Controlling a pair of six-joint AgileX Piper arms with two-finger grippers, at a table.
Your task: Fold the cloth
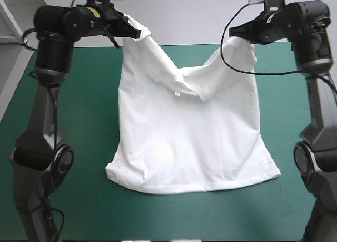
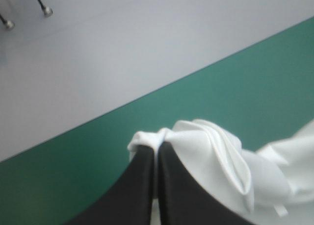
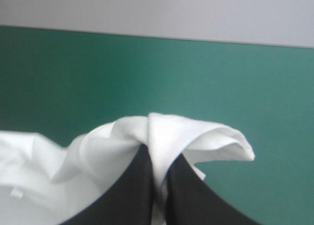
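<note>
End effectors (image 2: 156, 147) (image 3: 157, 160) tight on T-shirt (image 1: 195, 131)

Bright, even light fills every view; the white short-sleeved T-shirt (image 1: 189, 131) nearly glares, with only a faint soft shadow on the teal-green worktop (image 1: 95, 200) at lower centre.

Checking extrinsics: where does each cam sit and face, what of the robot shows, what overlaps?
High view: above and behind the robot, facing forward and down at the table; both arms, left gripper and right gripper holding up the T-shirt by its corners.
Left wrist view: over the left wrist, along the left gripper toward a table edge; shut on one T-shirt corner.
Right wrist view: over the right wrist, likewise; right gripper shut on the other corner.
Shared: T-shirt and table in all three.
</note>
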